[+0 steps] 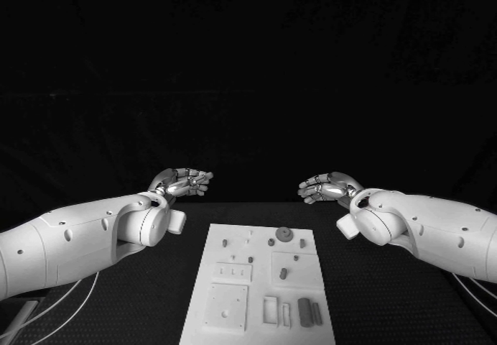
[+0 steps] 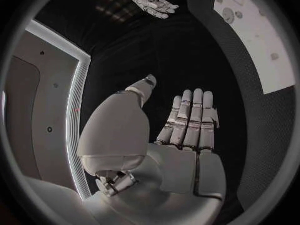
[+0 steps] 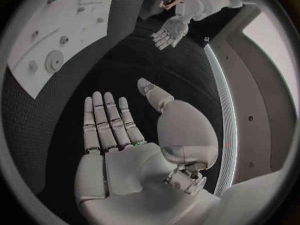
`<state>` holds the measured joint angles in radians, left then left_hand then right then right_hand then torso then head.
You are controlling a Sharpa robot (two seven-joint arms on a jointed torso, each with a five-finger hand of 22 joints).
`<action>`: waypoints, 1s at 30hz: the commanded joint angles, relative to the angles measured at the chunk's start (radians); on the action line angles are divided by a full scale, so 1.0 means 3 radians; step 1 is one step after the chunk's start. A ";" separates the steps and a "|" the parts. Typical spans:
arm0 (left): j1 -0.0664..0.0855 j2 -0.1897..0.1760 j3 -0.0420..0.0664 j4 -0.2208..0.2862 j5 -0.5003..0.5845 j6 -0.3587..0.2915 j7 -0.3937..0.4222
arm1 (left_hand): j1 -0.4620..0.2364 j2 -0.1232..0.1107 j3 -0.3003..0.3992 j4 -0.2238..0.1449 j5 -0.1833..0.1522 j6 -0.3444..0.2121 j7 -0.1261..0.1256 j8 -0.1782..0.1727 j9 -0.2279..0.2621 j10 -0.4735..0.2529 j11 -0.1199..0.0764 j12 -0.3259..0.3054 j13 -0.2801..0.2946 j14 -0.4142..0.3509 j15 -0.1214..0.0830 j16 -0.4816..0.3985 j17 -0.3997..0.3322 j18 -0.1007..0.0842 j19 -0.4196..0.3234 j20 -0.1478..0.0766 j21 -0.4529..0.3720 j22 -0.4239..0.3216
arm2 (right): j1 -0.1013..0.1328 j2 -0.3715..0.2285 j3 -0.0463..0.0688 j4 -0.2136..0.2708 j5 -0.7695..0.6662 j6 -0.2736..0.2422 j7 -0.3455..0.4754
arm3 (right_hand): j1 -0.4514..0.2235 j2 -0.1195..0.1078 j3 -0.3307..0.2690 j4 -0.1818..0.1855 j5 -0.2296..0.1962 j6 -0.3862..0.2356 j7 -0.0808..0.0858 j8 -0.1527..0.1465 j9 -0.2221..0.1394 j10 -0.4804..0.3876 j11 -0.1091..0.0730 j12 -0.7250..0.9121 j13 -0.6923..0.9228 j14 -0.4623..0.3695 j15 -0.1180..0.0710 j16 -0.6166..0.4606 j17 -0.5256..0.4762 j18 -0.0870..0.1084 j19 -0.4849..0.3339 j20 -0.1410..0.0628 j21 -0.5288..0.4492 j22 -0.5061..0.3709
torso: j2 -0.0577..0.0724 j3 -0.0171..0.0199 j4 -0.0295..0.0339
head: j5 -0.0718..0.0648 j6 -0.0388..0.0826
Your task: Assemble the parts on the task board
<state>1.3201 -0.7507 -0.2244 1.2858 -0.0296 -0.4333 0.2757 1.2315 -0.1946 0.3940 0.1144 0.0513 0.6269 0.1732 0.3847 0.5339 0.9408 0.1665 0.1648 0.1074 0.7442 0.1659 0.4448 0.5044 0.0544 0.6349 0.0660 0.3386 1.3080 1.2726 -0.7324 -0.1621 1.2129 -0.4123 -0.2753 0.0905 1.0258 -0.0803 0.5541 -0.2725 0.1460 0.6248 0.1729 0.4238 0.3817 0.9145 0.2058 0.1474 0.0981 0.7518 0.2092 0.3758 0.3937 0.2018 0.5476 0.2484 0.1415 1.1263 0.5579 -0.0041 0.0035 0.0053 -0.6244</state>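
White task board lies lengthwise at the head view's lower centre on the black counter, parts untouched; left robot hand and right robot hand hover beyond its upper end, about equally near. Left wrist view: left robot hand empty, fingers extended. Right wrist view: right robot hand likewise empty and spread, board at upper left.

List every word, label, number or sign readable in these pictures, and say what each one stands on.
None: no readable text appears in any view.
The task board bears only holes, recesses and small parts, with no lettering visible.
The left hand and right hand are plain, as are the white arms; their small dark dots are too small to be read as marks.
The table is bare black.
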 commanded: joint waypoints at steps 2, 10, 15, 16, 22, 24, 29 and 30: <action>0.0005 -0.0049 0.0002 0.0091 -0.0115 0.0245 0.0025 | 0.0087 0.0121 -0.0077 -0.0133 0.0027 0.0207 0.0108 0.0020 -0.0044 0.0253 -0.0025 0.0070 0.0017 0.0245 -0.0044 0.0052 0.0008 0.0093 0.0170 -0.0038 0.0060 0.0053 | -0.0015 0.0067 0.0002 -0.0087 -0.1334 0.0012 0.0108 | 0.0142 -0.0050 0.0185 0.0019 -0.0130 0.0204 0.0087 0.0052 0.0006 0.0238 -0.0071 0.0063 0.0042 0.0236 -0.0089 0.0101 0.0069 0.0120 0.0215 0.0003 0.0080 -0.0003 | 0.0038 -0.0003 0.0009 | -0.0006 -0.0003; 0.0005 -0.0204 0.0003 0.0347 -0.0103 0.0466 0.0129 | 0.0115 0.0289 -0.0106 -0.0492 0.0167 0.0414 0.0068 -0.0090 -0.0181 0.0481 -0.0075 0.0041 -0.0048 0.0389 -0.0075 -0.0044 -0.0043 0.0069 0.0255 -0.0073 0.0041 0.0031 | -0.0016 0.0139 0.0006 -0.0112 -0.2416 -0.0083 0.0105 | 0.0372 -0.0164 0.0552 0.0009 -0.0306 0.0642 -0.0010 0.0113 0.0020 0.0720 -0.0250 0.0114 0.0129 0.0966 -0.0439 0.0398 0.0335 0.0200 0.1030 -0.0165 0.0420 0.0035 | 0.0159 -0.0007 0.0048 | -0.0043 0.0013; 0.0006 -0.0267 0.0005 0.0506 -0.0103 0.0511 0.0186 | 0.0077 0.0279 -0.0109 -0.0545 0.0138 0.0426 0.0069 -0.0115 -0.0203 0.0486 -0.0073 0.0016 -0.0069 0.0401 -0.0077 -0.0064 -0.0049 0.0063 0.0261 -0.0076 0.0031 0.0028 | -0.0020 0.0209 0.0007 -0.0172 -0.2912 -0.0181 0.0063 | 0.0383 -0.0215 0.0616 -0.0031 -0.0304 0.0792 -0.0033 0.0082 0.0018 0.0900 -0.0311 0.0064 0.0151 0.1397 -0.0635 0.0553 0.0559 0.0200 0.1516 -0.0351 0.0605 0.0065 | 0.0272 -0.0008 0.0096 | -0.0067 0.0048; 0.0006 -0.0272 0.0005 0.0523 -0.0103 0.0514 0.0190 | 0.0071 0.0279 -0.0109 -0.0551 0.0136 0.0427 0.0070 -0.0118 -0.0206 0.0486 -0.0073 0.0012 -0.0072 0.0402 -0.0078 -0.0066 -0.0049 0.0063 0.0262 -0.0076 0.0030 0.0028 | -0.0022 0.0221 0.0008 -0.0182 -0.2987 -0.0191 0.0054 | 0.0384 -0.0231 0.0616 -0.0031 -0.0303 0.0806 -0.0036 0.0073 0.0016 0.0921 -0.0320 0.0050 0.0152 0.1469 -0.0664 0.0584 0.0608 0.0200 0.1598 -0.0385 0.0645 0.0080 | 0.0289 -0.0010 0.0103 | -0.0073 0.0060; 0.0004 -0.0282 0.0005 0.0582 -0.0105 0.0478 0.0176 | 0.0038 0.0276 -0.0109 -0.0581 0.0124 0.0437 0.0070 -0.0132 -0.0219 0.0494 -0.0073 -0.0002 -0.0084 0.0409 -0.0079 -0.0079 -0.0052 0.0060 0.0267 -0.0078 0.0024 0.0027 | -0.0032 0.0279 0.0009 -0.0238 -0.3330 -0.0177 -0.0015 | 0.0372 -0.0295 0.0524 -0.0033 -0.0286 0.0789 -0.0022 -0.0022 -0.0013 0.0917 -0.0355 -0.0072 0.0133 0.1838 -0.0740 0.0913 0.0927 0.0200 0.2045 -0.0590 0.0942 0.0248 | 0.0394 -0.0025 0.0145 | -0.0109 0.0087; 0.0003 -0.0272 0.0005 0.0579 -0.0105 0.0475 0.0174 | 0.0023 0.0275 -0.0110 -0.0590 0.0122 0.0441 0.0070 -0.0136 -0.0222 0.0495 -0.0075 -0.0007 -0.0088 0.0410 -0.0079 -0.0084 -0.0054 0.0059 0.0269 -0.0078 0.0022 0.0027 | -0.0033 0.0301 0.0009 -0.0251 -0.3397 -0.0173 -0.0026 | 0.0370 -0.0317 0.0479 -0.0032 -0.0286 0.0763 -0.0018 -0.0055 -0.0028 0.0885 -0.0355 -0.0118 0.0118 0.1934 -0.0738 0.1054 0.1030 0.0200 0.2168 -0.0652 0.1053 0.0320 | 0.0437 -0.0035 0.0161 | -0.0120 0.0104; 0.0001 -0.0272 0.0005 0.0590 -0.0104 0.0465 0.0157 | -0.0006 0.0274 -0.0108 -0.0615 0.0119 0.0446 0.0069 -0.0147 -0.0232 0.0494 -0.0076 -0.0023 -0.0099 0.0405 -0.0076 -0.0100 -0.0058 0.0058 0.0271 -0.0078 0.0017 0.0026 | -0.0053 0.0322 0.0009 -0.0244 -0.3553 -0.0155 -0.0052 | 0.0359 -0.0338 0.0421 -0.0016 -0.0282 0.0769 -0.0022 -0.0110 -0.0055 0.0893 -0.0355 -0.0211 0.0092 0.2004 -0.0745 0.1540 0.1375 0.0200 0.2368 -0.0813 0.1391 0.0608 | 0.0498 -0.0048 0.0195 | -0.0142 0.0107; 0.0001 -0.0273 0.0005 0.0593 -0.0104 0.0462 0.0154 | -0.0010 0.0274 -0.0108 -0.0619 0.0119 0.0447 0.0068 -0.0149 -0.0234 0.0492 -0.0076 -0.0025 -0.0101 0.0404 -0.0076 -0.0102 -0.0059 0.0058 0.0271 -0.0078 0.0016 0.0026 | -0.0059 0.0322 0.0009 -0.0239 -0.3577 -0.0154 -0.0056 | 0.0356 -0.0340 0.0421 -0.0012 -0.0280 0.0773 -0.0025 -0.0115 -0.0057 0.0897 -0.0354 -0.0221 0.0089 0.2011 -0.0744 0.1603 0.1414 0.0200 0.2388 -0.0825 0.1432 0.0644 | 0.0503 -0.0049 0.0197 | -0.0143 0.0107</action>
<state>1.3192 -0.8328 -0.2238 1.4588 -0.0556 -0.3094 0.3096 1.2380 -0.1094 0.3625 -0.0672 0.0919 0.7539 0.1945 0.3436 0.4647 1.0812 0.1431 0.1626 0.0786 0.8578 0.1428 0.4179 0.4880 0.0696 0.7097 0.0449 0.3477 1.3074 1.2569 -0.6366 -0.1596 1.1391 -1.4012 -0.3214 0.0865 1.1347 -0.1739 0.6829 -0.2786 0.0580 0.8584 0.1681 0.3943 0.3651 1.1827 0.1001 0.0839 0.1252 1.3581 -0.0162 0.8507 0.8131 0.2310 1.2583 0.0050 0.5686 1.3091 0.6937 -0.0156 0.0550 -0.0349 -0.5933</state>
